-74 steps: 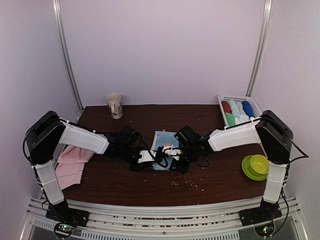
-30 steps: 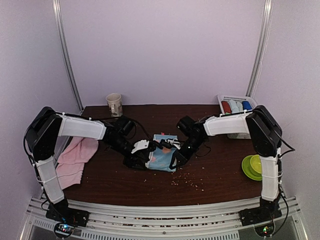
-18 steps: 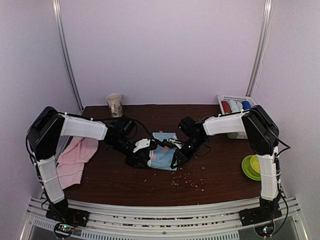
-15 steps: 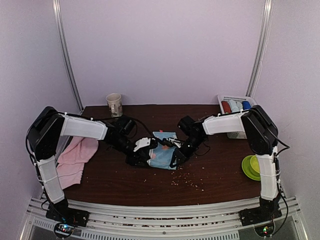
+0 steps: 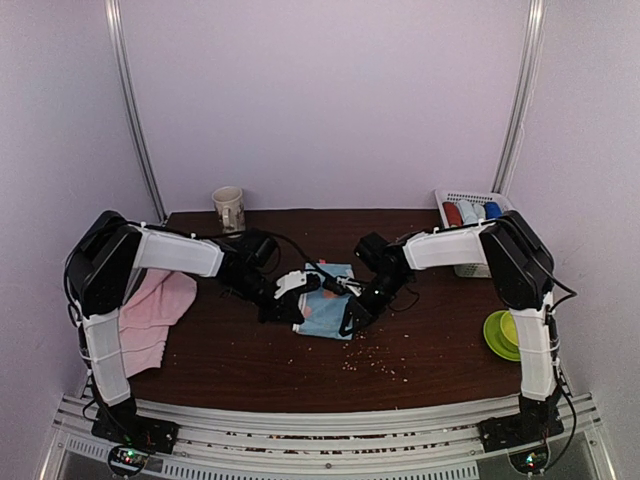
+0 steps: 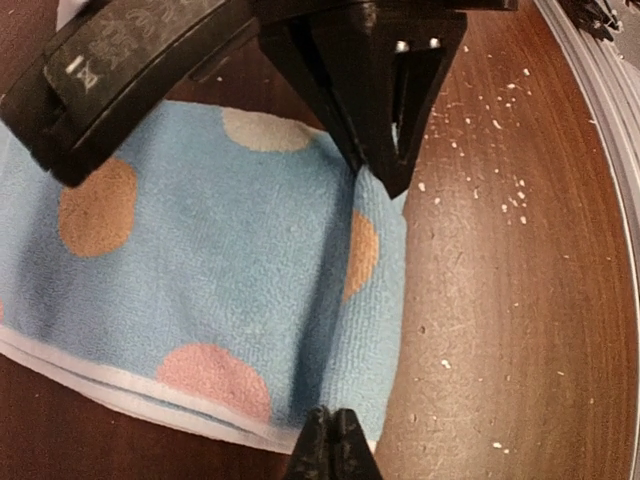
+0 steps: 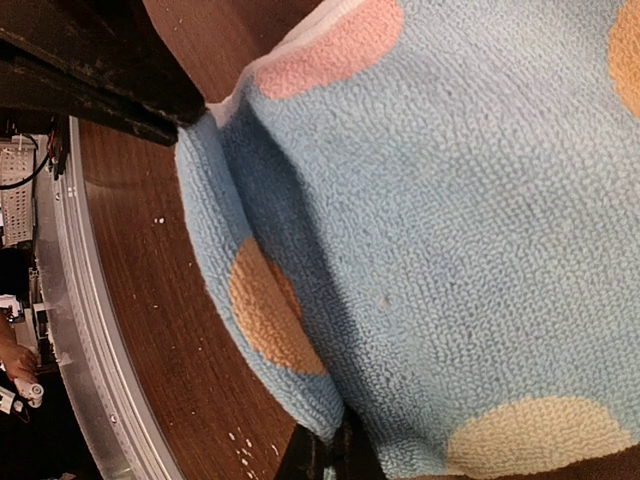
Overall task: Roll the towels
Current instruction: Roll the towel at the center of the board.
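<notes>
Now left gripper point(image 6: 327, 448) and right gripper point(image 7: 322, 452) both closed tight, each on an edge of the dotted blue towel point(image 6: 220, 270).

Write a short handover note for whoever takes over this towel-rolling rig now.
Left hand: shut on the hemmed edge of the light blue dotted fabric towel.
Right hand: shut on its other side.
Towel lies in the middle of the dark wooden table, not yet rolled.
Pale pink fabric towels: heaped at its left edge, unrolled.
Left: roll the blue one, then the pink ones.
</notes>
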Robot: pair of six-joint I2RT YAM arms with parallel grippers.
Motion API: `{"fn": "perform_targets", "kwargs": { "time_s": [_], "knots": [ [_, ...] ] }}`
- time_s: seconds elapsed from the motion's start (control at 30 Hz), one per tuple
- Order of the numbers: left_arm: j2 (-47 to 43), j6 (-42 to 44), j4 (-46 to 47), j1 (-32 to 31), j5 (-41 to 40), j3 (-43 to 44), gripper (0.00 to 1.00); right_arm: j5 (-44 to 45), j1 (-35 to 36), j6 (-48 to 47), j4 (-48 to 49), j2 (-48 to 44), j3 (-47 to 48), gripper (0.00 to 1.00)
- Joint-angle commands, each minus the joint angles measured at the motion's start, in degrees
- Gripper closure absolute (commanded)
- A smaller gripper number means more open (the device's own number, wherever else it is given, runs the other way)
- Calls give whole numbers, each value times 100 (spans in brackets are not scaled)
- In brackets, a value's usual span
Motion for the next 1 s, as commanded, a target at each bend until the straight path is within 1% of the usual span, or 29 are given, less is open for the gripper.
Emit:
{"fn": "perform_targets", "kwargs": {
  "time_s": [0.0,0.17,0.2,0.33,0.43,0.53,0.67,0.8,0.87,0.97],
  "knots": [
    [154,-147,9,18,-339,127,100,80,-31,86,-58,133,137,100],
    [264,-218,3,20,-642,112,100,164,-70,173,5,105,146,100],
    [277,-231,2,17,-686,109,100,170,-81,188,15,100,150,98],
    [373,-314,4,19,-910,121,100,335,-102,239,43,34,192,86],
    [468,-398,2,17,-1041,156,100,738,-146,411,274,-186,69,74],
    [566,-448,1,24,-1203,204,100,1123,-201,454,450,-495,-89,66],
    [693,-472,-56,22,-1345,255,100,1915,-216,445,802,-1079,-435,60],
    [795,-488,-162,20,-1406,338,100,2892,-135,249,1483,-1835,-1185,54],
    [892,-504,-271,21,-1413,426,100,3421,20,-107,2050,-2299,-1795,51],
    [1030,-515,-421,30,-1346,541,100,4287,419,-790,3205,-3041,-2940,47]
  ]
}}
